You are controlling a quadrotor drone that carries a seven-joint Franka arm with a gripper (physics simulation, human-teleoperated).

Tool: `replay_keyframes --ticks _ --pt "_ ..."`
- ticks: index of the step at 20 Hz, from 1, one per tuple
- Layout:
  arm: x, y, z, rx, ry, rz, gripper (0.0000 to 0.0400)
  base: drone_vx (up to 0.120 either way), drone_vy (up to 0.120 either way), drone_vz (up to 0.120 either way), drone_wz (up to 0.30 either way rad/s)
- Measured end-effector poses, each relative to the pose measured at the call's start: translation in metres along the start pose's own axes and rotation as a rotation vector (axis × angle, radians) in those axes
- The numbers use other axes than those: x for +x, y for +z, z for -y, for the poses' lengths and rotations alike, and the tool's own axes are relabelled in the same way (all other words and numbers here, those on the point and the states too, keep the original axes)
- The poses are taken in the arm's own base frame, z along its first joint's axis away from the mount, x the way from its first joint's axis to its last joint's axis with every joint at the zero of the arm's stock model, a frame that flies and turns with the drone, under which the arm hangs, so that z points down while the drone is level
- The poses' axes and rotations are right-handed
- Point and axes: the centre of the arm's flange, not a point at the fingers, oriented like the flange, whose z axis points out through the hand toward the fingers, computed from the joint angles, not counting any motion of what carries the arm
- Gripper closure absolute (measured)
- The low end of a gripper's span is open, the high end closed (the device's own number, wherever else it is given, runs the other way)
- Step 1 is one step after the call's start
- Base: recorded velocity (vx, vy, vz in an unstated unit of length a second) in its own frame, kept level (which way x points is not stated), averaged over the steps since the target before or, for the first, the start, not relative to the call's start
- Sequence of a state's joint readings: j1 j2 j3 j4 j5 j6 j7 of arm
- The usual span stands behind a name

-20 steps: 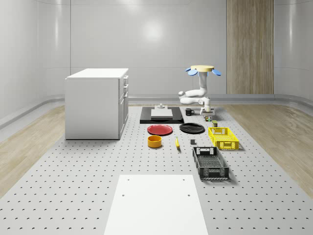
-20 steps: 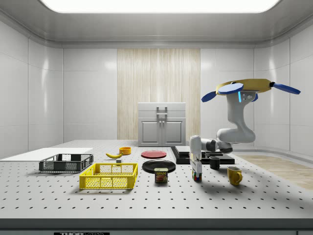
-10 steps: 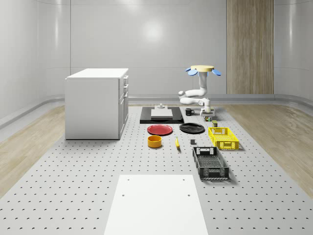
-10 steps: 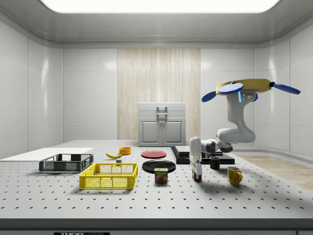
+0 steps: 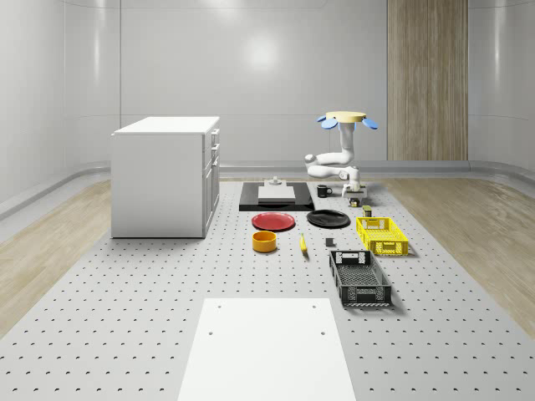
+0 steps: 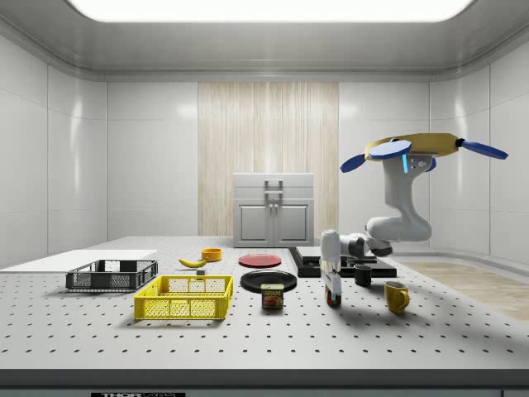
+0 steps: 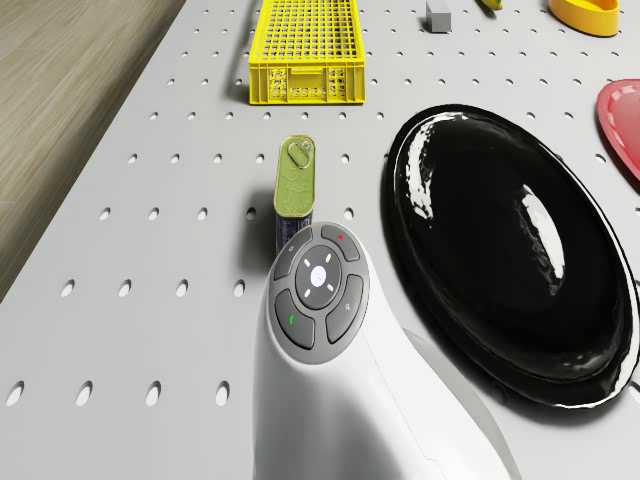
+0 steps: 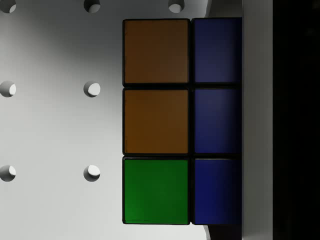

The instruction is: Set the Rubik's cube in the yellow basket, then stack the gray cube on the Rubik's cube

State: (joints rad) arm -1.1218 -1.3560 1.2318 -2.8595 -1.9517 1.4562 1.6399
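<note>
Arm (image 6: 397,217) bent down, tool (image 6: 332,291) seemingly over Rubik's cube (image 8: 182,121)

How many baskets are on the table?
2. The yellow basket sits near the whole-scene view's right, by the black plate; the black basket lies just in front of it, nearer the camera.
</note>
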Motion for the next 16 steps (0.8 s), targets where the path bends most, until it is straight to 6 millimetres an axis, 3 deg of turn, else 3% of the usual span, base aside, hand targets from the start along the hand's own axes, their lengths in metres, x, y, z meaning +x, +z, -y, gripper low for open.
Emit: replay_keyframes --ticks 3,13,16 --pt "0.0 -0.01 0.0 0.0 0.0 0.0 0.0074 0.013 0.0 0.12 0.0" --pt "0.0 -0.023 0.0 0.0 0.0 0.0 0.0075 0.12 0.0 0.12 0.0" --pt "0.0 -0.023 0.0 0.0 0.0 0.0 0.0075 0.12 0.013 0.013 0.0"
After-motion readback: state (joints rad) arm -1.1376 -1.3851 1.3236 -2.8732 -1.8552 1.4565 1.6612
